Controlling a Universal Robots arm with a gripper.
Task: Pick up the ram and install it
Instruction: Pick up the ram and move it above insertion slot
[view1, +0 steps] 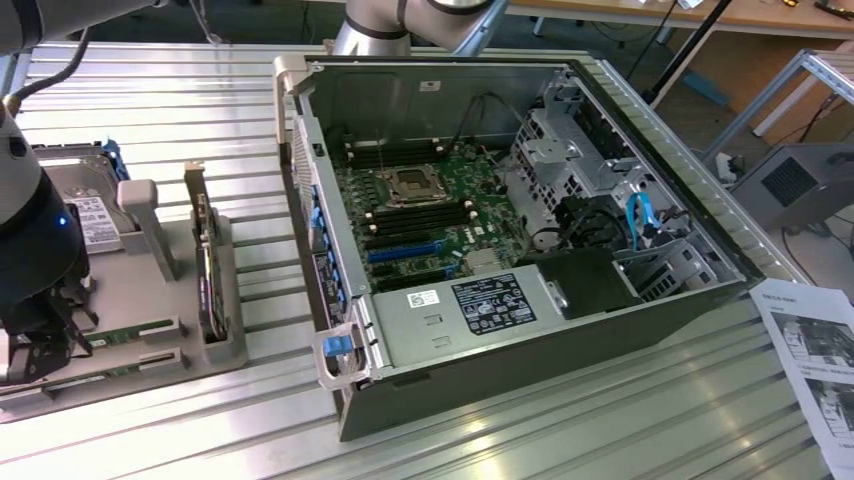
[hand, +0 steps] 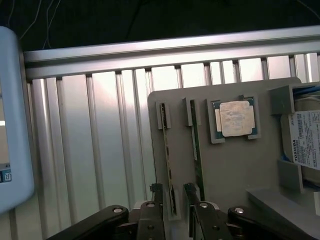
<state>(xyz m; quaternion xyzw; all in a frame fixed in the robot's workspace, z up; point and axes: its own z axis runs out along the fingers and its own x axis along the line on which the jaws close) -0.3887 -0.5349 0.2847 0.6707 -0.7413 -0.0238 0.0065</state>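
Two ram sticks stand on edge in slots of a grey holder tray (hand: 235, 170). My gripper (hand: 173, 194) is open, its two dark fingers (hand: 157, 196) on either side of one ram stick (hand: 168, 155) near its end, with a small gap on each side. The second ram stick (hand: 197, 145) runs parallel, just past the other finger. In the exterior view the gripper (view1: 38, 352) hangs low over the tray's near end at the exterior view's left, beside a green ram stick (view1: 134, 331). The open computer case (view1: 320, 200) lies in the middle, its motherboard (view1: 427, 215) exposed.
A square silver processor (hand: 235, 118) and a hard drive (hand: 306, 140) also sit on the tray. An expansion card stands upright at the tray's edge toward the case. Printed paper (view1: 814, 360) lies at the exterior view's right. The table is ribbed metal (view1: 561, 440).
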